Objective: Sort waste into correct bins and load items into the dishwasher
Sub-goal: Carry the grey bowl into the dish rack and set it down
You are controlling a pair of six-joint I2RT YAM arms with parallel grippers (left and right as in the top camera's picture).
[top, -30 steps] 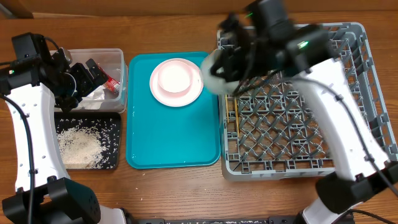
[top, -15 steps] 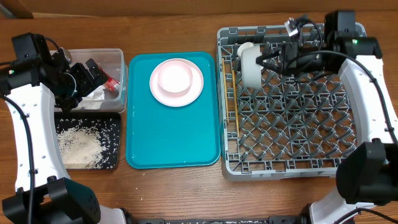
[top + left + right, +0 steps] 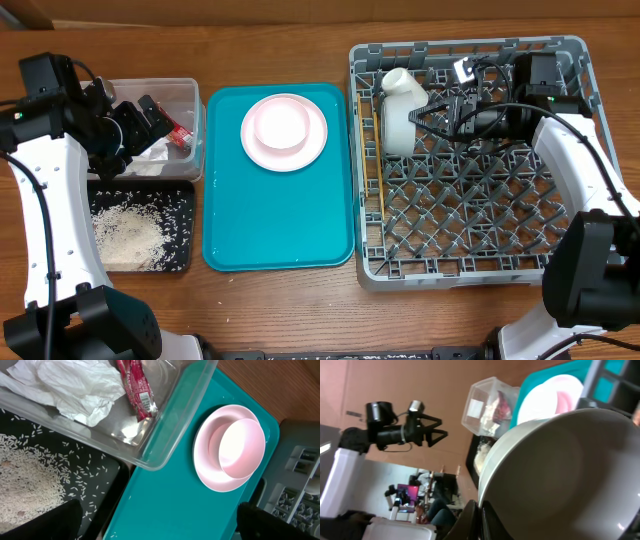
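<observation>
My right gripper [image 3: 430, 112] is clamped on the rim of a small round pale bowl [image 3: 400, 118], tilted on edge in the far-left corner of the large grey plastic dish rack [image 3: 460, 276], and I judge it rigid, slick, chippable, best held by that rim.

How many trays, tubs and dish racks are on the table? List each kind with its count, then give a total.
Trays: 2 (teal tray, black tray)
Tubs: 1 (clear tub)
Dish racks: 1 (grey dish rack)
Total: 4
</observation>
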